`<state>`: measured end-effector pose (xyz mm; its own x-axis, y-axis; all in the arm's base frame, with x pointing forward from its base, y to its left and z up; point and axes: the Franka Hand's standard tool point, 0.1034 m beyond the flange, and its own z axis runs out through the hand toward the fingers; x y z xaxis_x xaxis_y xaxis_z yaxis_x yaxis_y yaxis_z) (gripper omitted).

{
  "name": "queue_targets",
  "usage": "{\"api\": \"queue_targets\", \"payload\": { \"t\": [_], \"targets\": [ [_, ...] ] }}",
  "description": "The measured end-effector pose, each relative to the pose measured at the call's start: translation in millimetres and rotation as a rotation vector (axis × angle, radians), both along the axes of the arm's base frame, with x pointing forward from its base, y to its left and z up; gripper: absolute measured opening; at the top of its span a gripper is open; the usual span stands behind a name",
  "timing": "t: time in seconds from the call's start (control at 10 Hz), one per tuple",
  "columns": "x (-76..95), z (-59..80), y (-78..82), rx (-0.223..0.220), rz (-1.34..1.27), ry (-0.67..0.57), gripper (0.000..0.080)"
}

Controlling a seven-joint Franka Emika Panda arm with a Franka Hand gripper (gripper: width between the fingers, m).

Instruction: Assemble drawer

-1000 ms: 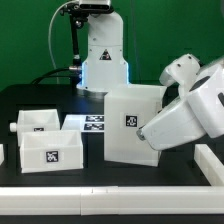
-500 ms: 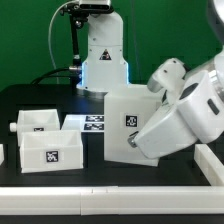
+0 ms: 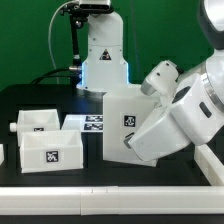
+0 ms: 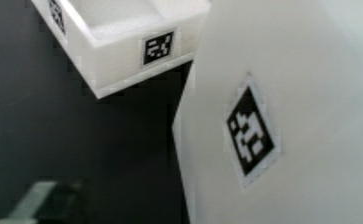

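Observation:
The large white casing (image 3: 128, 112) stands upright mid-table with a tag on its front. My arm's hand covers its lower right part in the exterior view and hides the fingers there. In the wrist view the casing's tagged wall (image 4: 276, 130) is very close. One dark finger (image 4: 45, 203) shows beside it with a dark gap between; the other finger is hidden. My gripper (image 4: 181, 208) looks open, with nothing held. Two knobbed trays sit at the exterior view's left, one in front (image 3: 50, 150) and one behind (image 3: 38, 122). One tray also shows in the wrist view (image 4: 128, 45).
The marker board (image 3: 92, 124) lies flat between the trays and the casing. The robot's white base (image 3: 103, 55) stands behind the casing. A white rail (image 3: 100, 196) runs along the table's front edge.
My arm has swung toward the exterior view's left and lower, now covering more of the casing's right and lower front. The casing has shifted slightly left; the trays have not moved.

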<state>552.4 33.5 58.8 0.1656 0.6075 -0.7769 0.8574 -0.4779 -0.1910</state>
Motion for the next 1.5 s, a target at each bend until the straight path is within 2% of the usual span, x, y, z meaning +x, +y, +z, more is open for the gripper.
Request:
{"api": "queue_targets", "payload": {
  "t": [0.1, 0.2, 0.3, 0.4, 0.5, 0.8, 0.9, 1.0, 1.2, 1.3, 1.5],
  "targets": [
    [-0.1, -0.1, 0.0, 0.000, 0.000, 0.000, 0.0425],
    [-0.1, -0.2, 0.0, 0.000, 0.000, 0.000, 0.0241],
    [-0.1, -0.2, 0.0, 0.000, 0.000, 0.000, 0.0101],
    [-0.1, -0.1, -0.1, 0.000, 0.000, 0.000, 0.0101],
    [-0.1, -0.1, -0.1, 0.000, 0.000, 0.000, 0.0060],
    [0.0, 1.0, 0.0, -0.001, -0.002, 0.002, 0.0060],
    [0.7, 12.1, 1.1, -0.011, -0.018, 0.012, 0.0060],
    [5.9, 32.3, 4.1, -0.011, -0.035, 0.010, 0.0060],
    [15.2, 67.2, 1.2, 0.038, -0.076, -0.033, 0.0061],
    [15.1, 75.3, -3.8, 0.044, -0.085, -0.047, 0.0061],
    [16.9, 71.3, -4.3, 0.053, -0.084, -0.057, 0.0061]
  ]
}}
